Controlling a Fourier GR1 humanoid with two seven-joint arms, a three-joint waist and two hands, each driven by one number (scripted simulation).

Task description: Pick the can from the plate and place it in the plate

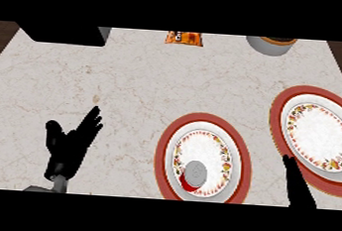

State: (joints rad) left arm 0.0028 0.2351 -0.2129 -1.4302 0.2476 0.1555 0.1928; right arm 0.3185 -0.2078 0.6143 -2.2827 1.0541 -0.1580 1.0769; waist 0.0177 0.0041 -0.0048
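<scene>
The can point(194, 173) stands upright on the near part of the middle plate point(208, 148), to the left of the right hand point(297, 182), which is the nearer one. That hand and the left hand point(68, 143) both have straight fingers and hold nothing.

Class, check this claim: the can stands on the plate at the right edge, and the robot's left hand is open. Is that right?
No. The head view shows the can on the middle plate, not the right-edge plate; the left hand is open, as stated.

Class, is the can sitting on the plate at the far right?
No, the can rests on the middle plate, not the right plate.
</scene>
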